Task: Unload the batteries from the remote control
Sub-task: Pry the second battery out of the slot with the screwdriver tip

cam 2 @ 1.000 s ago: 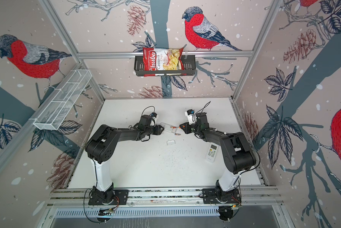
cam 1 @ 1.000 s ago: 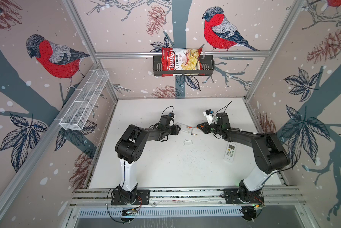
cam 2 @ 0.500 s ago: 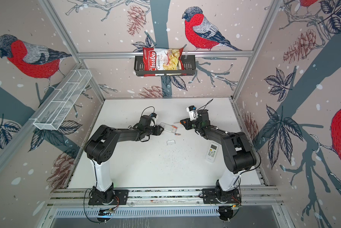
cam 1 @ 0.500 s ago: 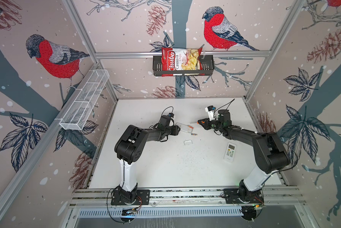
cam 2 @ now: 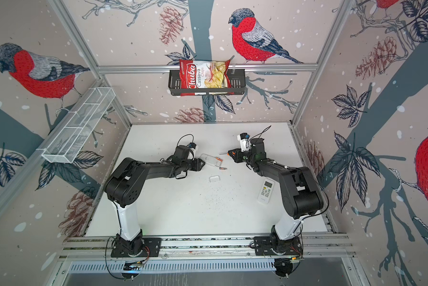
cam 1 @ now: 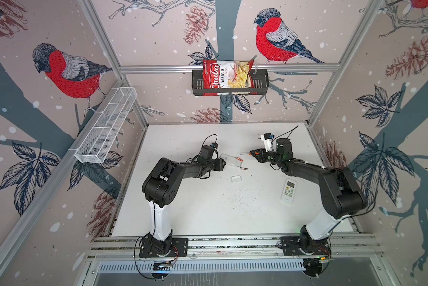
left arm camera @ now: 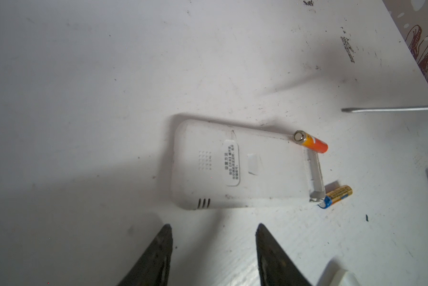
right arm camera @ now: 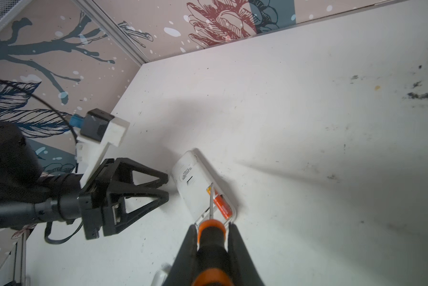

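Observation:
The white remote control (left arm camera: pixel 242 166) lies face down with its battery bay open at the end away from my left gripper (left arm camera: pixel 213 225). That gripper stands open just short of the remote, holding nothing. One orange battery (left arm camera: pixel 310 143) sticks up at the bay's corner. A gold-and-blue battery (left arm camera: pixel 335 196) lies on the table beside the bay, and shows in both top views (cam 1: pixel 243 168) (cam 2: pixel 223 168). My right gripper (right arm camera: pixel 213 227) is shut on an orange-and-black screwdriver (right arm camera: pixel 211 237). Its metal shaft (cam 1: pixel 245 153) hangs clear of the remote (cam 1: pixel 230 159).
The loose white battery cover (cam 1: pixel 236 178) lies on the table in front of the remote. A second white remote (cam 1: pixel 289 190) with buttons up lies at the right by the right arm. A chips bag (cam 1: pixel 227 76) sits in a black wall basket.
My right gripper has drawn the screwdriver a little away from the remote, toward the back of the table. The left arm and the remote have stayed put.

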`<state>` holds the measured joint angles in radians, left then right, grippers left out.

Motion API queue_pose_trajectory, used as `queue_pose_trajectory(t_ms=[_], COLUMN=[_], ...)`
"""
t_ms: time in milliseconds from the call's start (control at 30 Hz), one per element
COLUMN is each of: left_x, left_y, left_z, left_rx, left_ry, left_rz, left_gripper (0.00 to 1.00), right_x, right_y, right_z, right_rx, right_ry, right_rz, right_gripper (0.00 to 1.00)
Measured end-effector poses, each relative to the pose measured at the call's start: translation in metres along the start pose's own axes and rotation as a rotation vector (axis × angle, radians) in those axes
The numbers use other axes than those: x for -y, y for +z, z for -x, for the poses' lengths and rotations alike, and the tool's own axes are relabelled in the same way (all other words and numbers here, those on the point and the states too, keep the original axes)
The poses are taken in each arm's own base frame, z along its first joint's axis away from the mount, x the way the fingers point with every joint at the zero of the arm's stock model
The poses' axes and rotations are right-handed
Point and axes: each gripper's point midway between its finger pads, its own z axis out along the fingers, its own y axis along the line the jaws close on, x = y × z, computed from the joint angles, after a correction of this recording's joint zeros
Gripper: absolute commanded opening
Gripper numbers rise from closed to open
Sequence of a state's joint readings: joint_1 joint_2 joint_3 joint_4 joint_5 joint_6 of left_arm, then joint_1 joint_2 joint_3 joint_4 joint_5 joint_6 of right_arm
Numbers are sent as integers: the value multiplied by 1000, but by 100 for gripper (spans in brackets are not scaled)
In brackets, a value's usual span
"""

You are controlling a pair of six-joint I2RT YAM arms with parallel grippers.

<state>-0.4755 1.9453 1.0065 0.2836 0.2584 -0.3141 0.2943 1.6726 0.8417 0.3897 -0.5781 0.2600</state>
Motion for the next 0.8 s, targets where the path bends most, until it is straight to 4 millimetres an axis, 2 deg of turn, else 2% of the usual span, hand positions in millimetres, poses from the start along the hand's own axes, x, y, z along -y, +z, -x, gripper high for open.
queue_pose_trajectory(t_ms=[267, 800], left_x=[1, -1], left_y=[-2, -5], left_z=[1, -6], left_rx=[2, -6], left_ry=[8, 5], left_rz=[0, 7], left_gripper=[55, 54], right_x=[-28, -2], right_y=[3, 16], right_z=[-28, -24], right_rx=[-53, -51], right_ry=[-41, -22], right_rz=[49, -35], right_gripper=[0, 0])
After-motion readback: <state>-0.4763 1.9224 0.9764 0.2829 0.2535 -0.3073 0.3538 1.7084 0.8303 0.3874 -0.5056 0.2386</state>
